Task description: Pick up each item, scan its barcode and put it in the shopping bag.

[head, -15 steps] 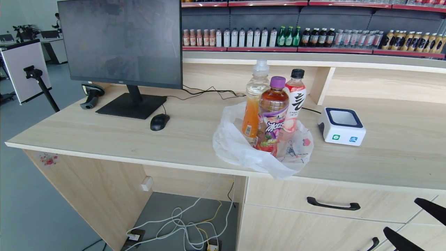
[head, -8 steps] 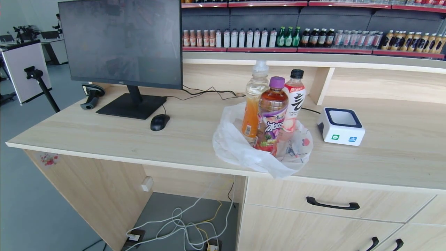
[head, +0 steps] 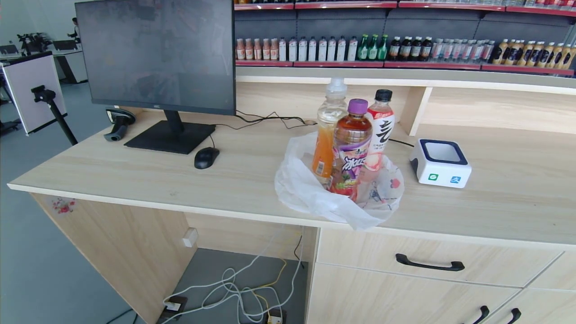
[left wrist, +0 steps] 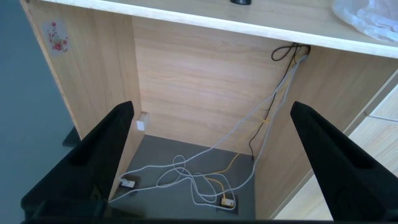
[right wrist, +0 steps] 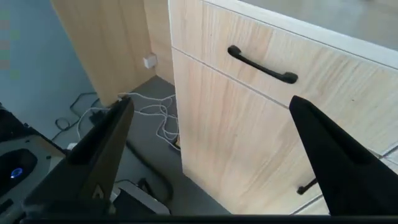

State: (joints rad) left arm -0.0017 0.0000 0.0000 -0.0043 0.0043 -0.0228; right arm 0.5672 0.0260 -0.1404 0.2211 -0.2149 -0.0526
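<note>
Three bottles stand upright in the white plastic shopping bag [head: 310, 193] on the wooden counter [head: 135, 175]: an orange juice bottle [head: 325, 139], a tea bottle with a purple cap [head: 353, 144] and a white-and-pink bottle with a black cap [head: 381, 128]. The white box scanner [head: 440, 163] sits to their right. My left gripper [left wrist: 211, 107] is open and hangs below counter height, facing the kneehole; a corner of the bag [left wrist: 367, 15] shows above it. My right gripper [right wrist: 211, 101] is open with nothing in it, low in front of the drawer front [right wrist: 249, 118].
A monitor [head: 157, 54], mouse [head: 206, 157] and handheld scanner [head: 118, 123] occupy the counter's left. Drawers with black handles [head: 429, 265] lie under the right side. Loose cables [head: 234, 292] cover the kneehole floor. Shelves of bottles [head: 405, 47] line the back wall.
The right gripper's black fingers, at the head view's lower right corner one second ago, have dropped out of that view. The bottles and the bag have not moved.
</note>
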